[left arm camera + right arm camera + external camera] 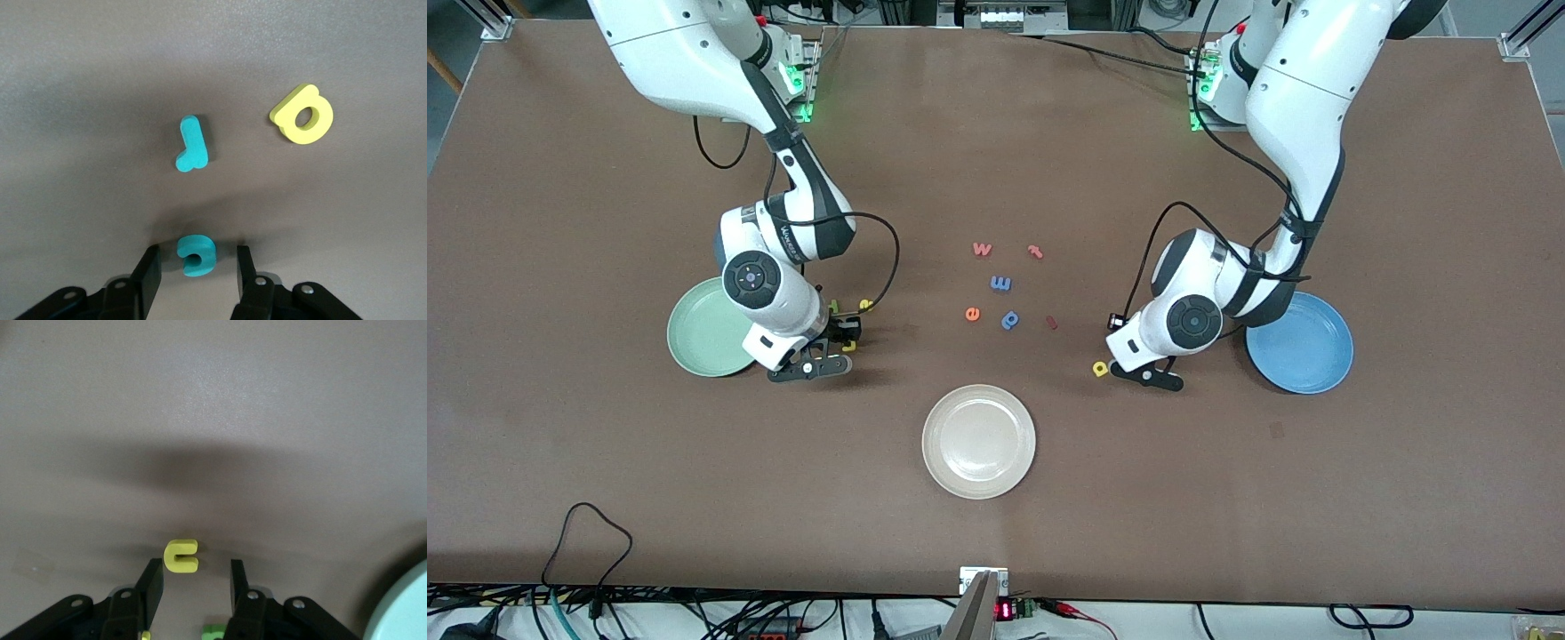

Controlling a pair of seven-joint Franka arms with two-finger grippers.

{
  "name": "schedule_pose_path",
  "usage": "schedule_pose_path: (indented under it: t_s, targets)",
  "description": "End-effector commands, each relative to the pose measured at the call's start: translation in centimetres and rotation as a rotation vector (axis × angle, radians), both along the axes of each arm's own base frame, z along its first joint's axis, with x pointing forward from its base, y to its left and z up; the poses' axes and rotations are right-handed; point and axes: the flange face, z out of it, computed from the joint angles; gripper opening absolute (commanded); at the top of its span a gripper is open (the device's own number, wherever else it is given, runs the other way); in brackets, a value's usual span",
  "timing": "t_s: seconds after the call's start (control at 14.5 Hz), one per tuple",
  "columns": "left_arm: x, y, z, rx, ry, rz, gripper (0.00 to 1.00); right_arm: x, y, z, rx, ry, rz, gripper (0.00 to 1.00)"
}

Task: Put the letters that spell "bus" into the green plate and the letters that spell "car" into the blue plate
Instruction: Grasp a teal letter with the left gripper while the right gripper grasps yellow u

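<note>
cream-white plate (978,442): is sitting empty on the counter (1227,498), nearest the front camera, between the two arms' work spots.
left end effector (199,250): is hanging low over the counter with its fingers (150,267) parted, released and straddling the teal c (197,255) with a gap showing on each side.
teal r (192,143): is lying just beside the teal c, apart from it.
yellow a (1101,367): is lying flat just beside the left end effector, toward the middle of the counter.
right end effector (192,565): is hanging low with its fingers (152,587) spread, released, the yellow u (181,556) lying at their tips and touching neither.
green b (213,631): is showing only as an edge under the right end effector.
yellow s (865,305): is lying near the yellow u, farther from the front camera.
blue plate (1303,351): is sitting empty, the left arm's wrist covering part of its rim.
green plate (703,333): is sitting empty, the right arm's wrist overlapping its rim.
blue p (1009,319), orange e (972,313): are lying mid-counter, well apart from both end effectors.
</note>
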Motion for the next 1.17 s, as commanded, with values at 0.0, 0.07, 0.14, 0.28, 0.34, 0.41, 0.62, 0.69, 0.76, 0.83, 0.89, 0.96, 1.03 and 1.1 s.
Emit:
schedule_pose_path:
  t_s: [0.0,0.07,0.14,0.28,0.34,0.41,0.62,0.69,0.76,0.83,0.89,0.96,1.03,1.1]
  targets:
    - [0.1,-0.3,-0.9,0.018,0.003,-0.005,0.42,-0.6,2.2,-1.2,0.009,0.002,-0.011,0.49]
    - [0.1,-0.3,-1.1,0.02,0.006,-0.006,0.37,-0.6,2.4,-1.6,0.006,0.004,-0.032,0.49]
    - [0.1,-0.3,-1.1,0.02,0.006,-0.006,0.33,-0.4,2.6,-1.9,0.006,-0.003,-0.032,0.49]
    - [0.1,-0.3,-1.2,0.019,0.006,-0.007,0.24,-0.5,2.9,-2.1,0.003,-0.006,-0.021,0.49]
    - [0.1,-0.3,-1.2,0.02,0.006,-0.009,0.21,-0.5,2.8,-2.3,0.0,-0.004,-0.015,0.49]
    - [0.2,-0.2,-1.1,0.019,0.004,-0.008,0.19,-0.5,2.6,-2.4,-0.004,-0.004,-0.013,0.49]
    - [0.5,0.2,-0.3,0.017,0.0,-0.009,0.17,-0.2,2.0,-2.4,-0.014,-0.007,-0.012,0.49]
    - [0.8,0.6,0.8,0.014,-0.01,-0.007,0.15,-0.2,1.8,-2.4,-0.019,-0.007,-0.003,0.49]
    - [1.3,1.2,2.0,0.012,-0.019,0.003,0.14,-0.2,1.6,-2.5,-0.023,-0.005,-0.005,0.49]
    - [1.4,1.7,3.2,0.017,-0.012,0.008,0.13,-0.3,1.6,-2.7,-0.025,-0.002,-0.004,0.49]
    - [1.8,2.5,4.7,0.022,-0.018,0.019,0.12,-0.4,1.5,-2.9,-0.027,0.003,-0.005,0.49]
    - [2.2,3.5,6.1,0.024,-0.027,0.034,0.12,-0.5,1.5,-3.1,-0.029,0.005,-0.005,0.49]
    - [3.0,6.0,7.3,0.027,-0.031,0.066,0.12,-0.6,1.4,-3.6,-0.033,0.013,-0.005,0.49]
    - [3.9,8.8,8.0,0.027,-0.039,0.078,0.12,-0.7,1.5,-3.7,-0.033,0.017,-0.004,0.49]
